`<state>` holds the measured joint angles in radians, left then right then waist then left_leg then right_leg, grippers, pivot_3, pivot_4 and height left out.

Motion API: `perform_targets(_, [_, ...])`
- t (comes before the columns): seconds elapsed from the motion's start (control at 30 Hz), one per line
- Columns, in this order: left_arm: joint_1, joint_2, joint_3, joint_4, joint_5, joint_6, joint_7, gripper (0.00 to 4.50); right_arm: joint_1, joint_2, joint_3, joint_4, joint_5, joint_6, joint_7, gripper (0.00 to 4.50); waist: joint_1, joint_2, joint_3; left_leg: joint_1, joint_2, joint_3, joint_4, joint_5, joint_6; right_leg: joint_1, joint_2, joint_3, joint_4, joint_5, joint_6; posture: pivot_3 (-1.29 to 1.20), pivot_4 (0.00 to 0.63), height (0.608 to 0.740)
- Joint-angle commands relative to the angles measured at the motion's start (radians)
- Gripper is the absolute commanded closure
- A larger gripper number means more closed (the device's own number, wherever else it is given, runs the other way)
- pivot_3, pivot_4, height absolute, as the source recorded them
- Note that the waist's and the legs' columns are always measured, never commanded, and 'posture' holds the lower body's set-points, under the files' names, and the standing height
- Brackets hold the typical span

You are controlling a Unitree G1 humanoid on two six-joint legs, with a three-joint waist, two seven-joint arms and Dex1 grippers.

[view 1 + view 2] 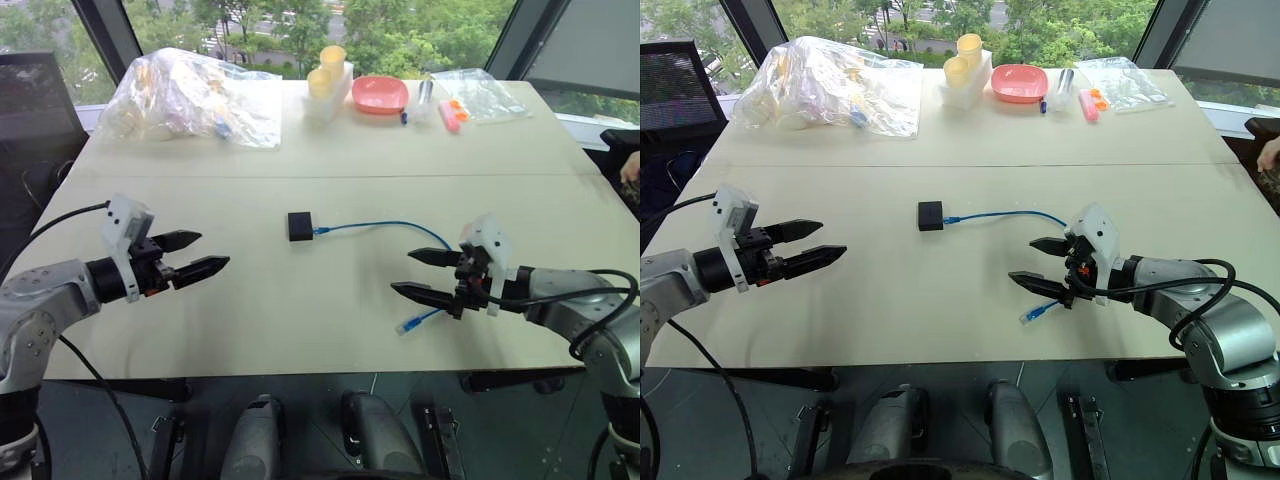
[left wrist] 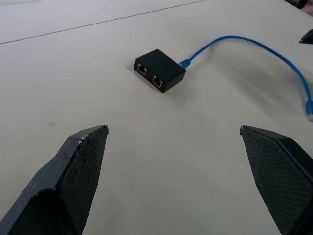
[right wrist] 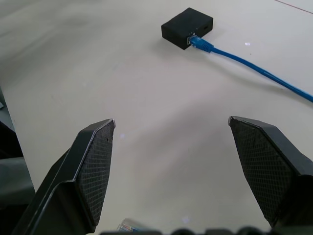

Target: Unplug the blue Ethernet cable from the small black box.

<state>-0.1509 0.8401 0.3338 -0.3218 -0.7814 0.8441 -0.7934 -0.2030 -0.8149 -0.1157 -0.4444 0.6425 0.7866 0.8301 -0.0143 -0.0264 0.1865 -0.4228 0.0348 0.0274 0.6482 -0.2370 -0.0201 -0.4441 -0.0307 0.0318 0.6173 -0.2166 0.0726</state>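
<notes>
While plugged, small black box (image 1: pixel 301 226) on table.

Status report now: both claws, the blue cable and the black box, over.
Left claw open, right claw open, both empty. Blue Ethernet cable plugged into small black box at mid-table. Nothing between claws and box.

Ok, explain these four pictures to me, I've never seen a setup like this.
A two-armed robot stands at a table. The two wide pictures come from cameras in its head; the two close ones from cameras on its wrists, looking between the black fingers. The left gripper and the right gripper are both open and hold nothing. Between them lies the small black box with the blue Ethernet cable plugged in. At the far edge: plastic bags, yellow cups, a pink bowl.
</notes>
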Motion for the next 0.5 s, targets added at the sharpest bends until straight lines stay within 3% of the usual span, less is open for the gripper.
perform_targets(0.03, [0.005,0.003,0.032,-0.030,-0.009,-0.011,0.004,0.02,-0.014,0.004,-0.001,-0.007,-0.005,-0.021,-0.001,0.63,0.000,0.000,0.000,0.000,0.000,0.000,0.000,0.000,0.000,0.000,0.000,0.000,0.000,0.000,0.000,0.00,0.150,0.740])
perform_targets(0.5, [-0.009,0.003,-0.002,-0.007,0.028,-0.049,0.004,0.02,-0.025,0.028,0.018,0.007,-0.037,-0.053,-0.012,0.63,0.000,0.000,0.000,0.000,0.000,0.000,0.001,0.000,0.000,0.000,0.000,0.000,0.002,0.000,0.000,0.00,0.150,0.740])
